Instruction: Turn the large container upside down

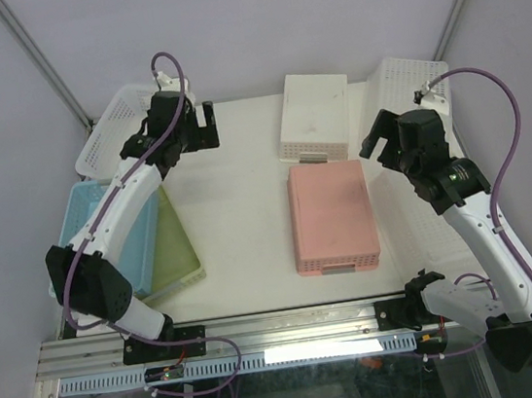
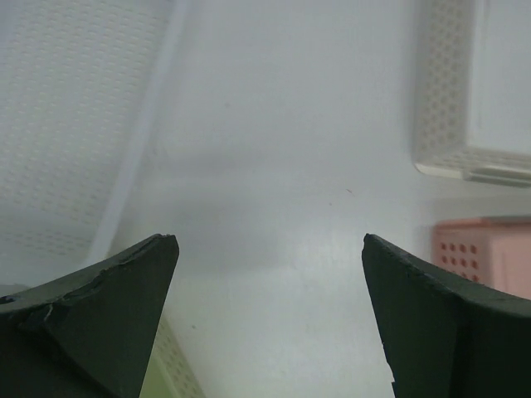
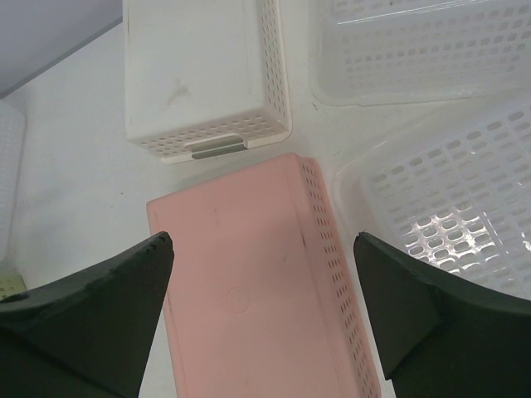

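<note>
the pink container [image 1: 332,215] lies mid-table, its flat base seemingly up already, with the cream container [image 1: 314,114] just beyond. grab it now and you may flip it back upright or knock the white basket [image 3: 448,191] beside it. the right gripper [image 1: 380,148] hovers over it, fingers apart; the left gripper [image 2: 267,239] is spread too, holding nothing. its rim is hidden, so you can't confirm orientation.

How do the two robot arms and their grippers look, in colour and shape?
The left arm and right arm have white links and black joints. A purple cable loops along each. The left gripper and right gripper have dark, wedge-shaped fingers.
</note>
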Motion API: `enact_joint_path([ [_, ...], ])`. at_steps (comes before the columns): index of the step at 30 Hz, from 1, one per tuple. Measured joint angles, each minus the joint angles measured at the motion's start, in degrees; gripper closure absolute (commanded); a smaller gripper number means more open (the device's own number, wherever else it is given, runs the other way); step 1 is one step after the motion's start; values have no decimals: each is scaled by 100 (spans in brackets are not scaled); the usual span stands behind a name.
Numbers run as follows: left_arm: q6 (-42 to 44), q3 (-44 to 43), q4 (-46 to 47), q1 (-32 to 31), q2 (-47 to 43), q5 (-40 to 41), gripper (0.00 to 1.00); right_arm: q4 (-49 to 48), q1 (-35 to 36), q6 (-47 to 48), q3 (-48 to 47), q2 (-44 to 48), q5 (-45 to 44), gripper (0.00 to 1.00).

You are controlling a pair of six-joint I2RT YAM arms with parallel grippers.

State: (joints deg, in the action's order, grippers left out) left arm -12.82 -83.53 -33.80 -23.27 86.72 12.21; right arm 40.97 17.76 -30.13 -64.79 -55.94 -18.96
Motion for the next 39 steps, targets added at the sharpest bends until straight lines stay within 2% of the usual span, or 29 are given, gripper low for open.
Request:
enact_joint_path([
  [5, 424, -942, -170, 459, 1241, 557, 1, -4, -4, -2, 0, 4, 44, 6],
  [11, 723, -1248, -188, 896, 2500, 721, 3, 11, -7, 7, 15, 205, 35, 6],
  [17, 988, -1471, -212, 1073, 3121, 632, 24, 17, -20, 33, 17, 269, 39, 6],
  [19, 1058, -1578, -208, 1075, 3187, 516, 33, 17, -24, 55, 17, 254, 39, 6],
  [22, 1117, -1663, -179, 1086, 3200, 199, 52, 15, -33, 70, 17, 234, 39, 6],
  [25, 1185, -1665, -122, 1106, 3200, -221, 63, 17, -33, 72, 17, 229, 37, 6],
  [30, 1305, -1665, -114, 973, 3200, -798, 70, 17, -35, 68, 17, 229, 39, 6],
  [32, 1355, -1665, -114, 844, 3200, -944, 81, 17, -39, 68, 17, 229, 42, 6],
  [37, 1331, -1665, -140, 564, 3169, -1281, 100, 17, -44, 66, 17, 229, 39, 6],
  [39, 1270, -1665, -140, 518, 3128, -1495, 100, 22, -44, 66, 17, 229, 37, 6],
])
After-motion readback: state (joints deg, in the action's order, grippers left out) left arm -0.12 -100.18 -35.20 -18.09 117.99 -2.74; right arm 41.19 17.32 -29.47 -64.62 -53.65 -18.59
